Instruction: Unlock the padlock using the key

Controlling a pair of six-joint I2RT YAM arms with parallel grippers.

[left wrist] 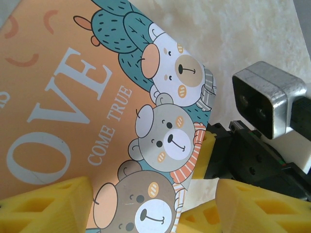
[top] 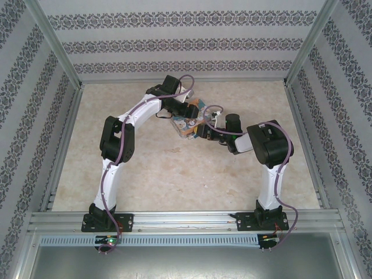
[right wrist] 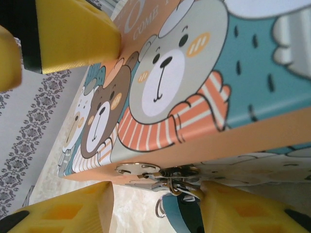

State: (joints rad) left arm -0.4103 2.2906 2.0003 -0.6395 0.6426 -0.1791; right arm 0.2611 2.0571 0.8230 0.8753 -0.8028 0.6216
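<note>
My left pincer (left wrist: 150,208) is spread wide over the tin (left wrist: 97,121), its yellow fingers (left wrist: 46,204) straddling the corner printed with bears. One finger lies against the lid and the other stands clear of the tin's edge, so it holds nothing. The tin lies about the middle of the counter (top: 163,174), nearer the far edge, between my two arms. My right pincer (right wrist: 156,206) is half open, set at the tin's side wall and gripping nothing. Between its fingers is the teal padlock (right wrist: 182,216), its thin shackle (right wrist: 171,187) passed through the metal clasp (right wrist: 138,170) on the tin's side. A small silver ring (right wrist: 159,209) dangles just beside the padlock. I cannot tell whether either finger touches the padlock.
</note>
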